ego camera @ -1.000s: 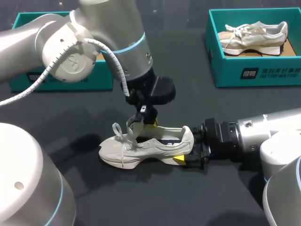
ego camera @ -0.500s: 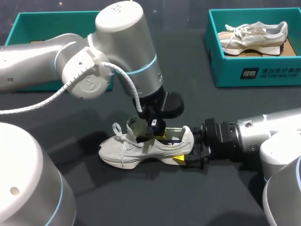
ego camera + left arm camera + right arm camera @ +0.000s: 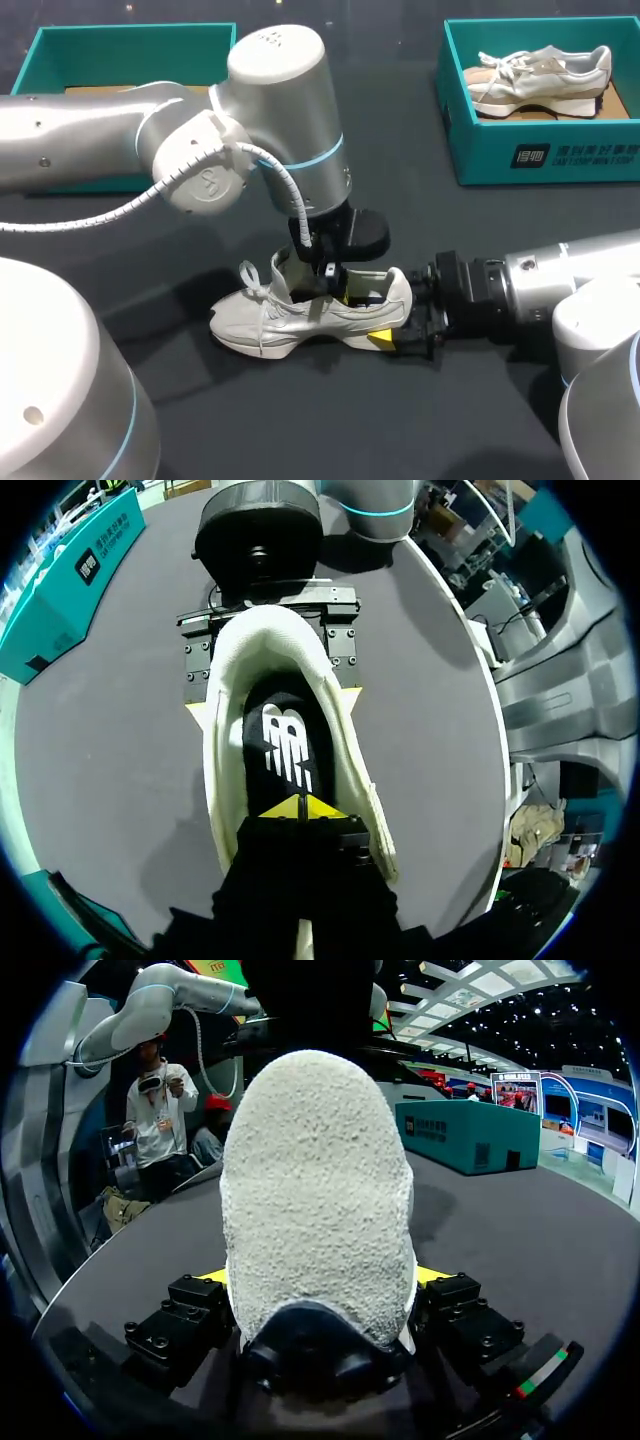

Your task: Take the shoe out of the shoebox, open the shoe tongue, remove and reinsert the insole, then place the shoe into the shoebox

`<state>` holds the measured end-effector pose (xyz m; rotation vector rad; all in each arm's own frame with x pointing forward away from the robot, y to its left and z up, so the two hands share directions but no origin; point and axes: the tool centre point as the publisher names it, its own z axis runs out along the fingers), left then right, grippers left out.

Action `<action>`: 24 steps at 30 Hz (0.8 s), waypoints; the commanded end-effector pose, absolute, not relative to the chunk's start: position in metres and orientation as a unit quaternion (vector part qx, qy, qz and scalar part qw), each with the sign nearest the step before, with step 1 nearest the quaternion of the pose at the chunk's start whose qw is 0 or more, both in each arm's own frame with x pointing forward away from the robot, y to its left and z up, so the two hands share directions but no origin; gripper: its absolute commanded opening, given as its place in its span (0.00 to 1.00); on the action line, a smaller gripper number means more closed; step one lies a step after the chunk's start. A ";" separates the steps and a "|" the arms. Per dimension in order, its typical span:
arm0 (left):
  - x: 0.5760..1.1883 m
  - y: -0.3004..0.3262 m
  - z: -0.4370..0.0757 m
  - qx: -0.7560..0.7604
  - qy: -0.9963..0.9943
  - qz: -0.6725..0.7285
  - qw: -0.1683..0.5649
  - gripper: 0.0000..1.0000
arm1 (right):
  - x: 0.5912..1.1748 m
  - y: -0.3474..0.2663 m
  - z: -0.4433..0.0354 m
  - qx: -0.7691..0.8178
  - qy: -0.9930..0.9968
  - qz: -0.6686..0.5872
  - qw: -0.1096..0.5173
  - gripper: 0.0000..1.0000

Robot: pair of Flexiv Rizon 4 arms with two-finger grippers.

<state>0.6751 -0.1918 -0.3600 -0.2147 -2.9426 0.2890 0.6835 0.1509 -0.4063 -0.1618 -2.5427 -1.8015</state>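
Cream-white sneaker [image 3: 300,315] lies on its sole on the dark table [image 3: 300,420], about midway across, toe toward my left side; its heel sits between the fingers of the right hand [image 3: 392,320], which is clamped on it from both sides, and in the right wrist view the rough heel fills the space between those fingers. The left hand [image 3: 300,808] reaches down to the shoe's opening, its yellow tips together at the black insole [image 3: 285,740]; I cannot tell whether they touch or pinch it. The tongue [image 3: 287,272] stands up ahead of the opening. A teal left shoebox [image 3: 110,45] sits at the far left; a teal right shoebox [image 3: 560,150] at the far right holds a second sneaker [image 3: 540,75].
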 end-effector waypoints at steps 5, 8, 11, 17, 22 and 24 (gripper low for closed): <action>0.668 -0.181 -0.366 -0.085 -0.985 0.088 0.121 0.00 | 0.684 0.152 -0.407 -0.052 -0.816 -0.576 0.010 0.00; 0.663 -0.175 -0.368 -0.091 -0.984 0.089 0.123 0.00 | 0.684 0.152 -0.407 -0.052 -0.816 -0.576 0.010 0.00; 0.659 -0.173 -0.372 -0.096 -0.985 0.088 0.116 0.16 | 0.684 0.152 -0.407 -0.052 -0.816 -0.576 0.010 0.00; 0.658 -0.173 -0.380 -0.096 -0.986 0.080 0.110 0.40 | 0.684 0.152 -0.407 -0.052 -0.816 -0.576 0.010 0.00; 0.658 -0.177 -0.389 -0.103 -0.987 0.078 0.093 0.43 | 0.684 0.152 -0.407 -0.052 -0.816 -0.576 0.010 0.00; 0.659 -0.179 -0.395 -0.105 -0.988 0.076 0.078 0.45 | 0.684 0.152 -0.407 -0.052 -0.816 -0.576 0.010 0.00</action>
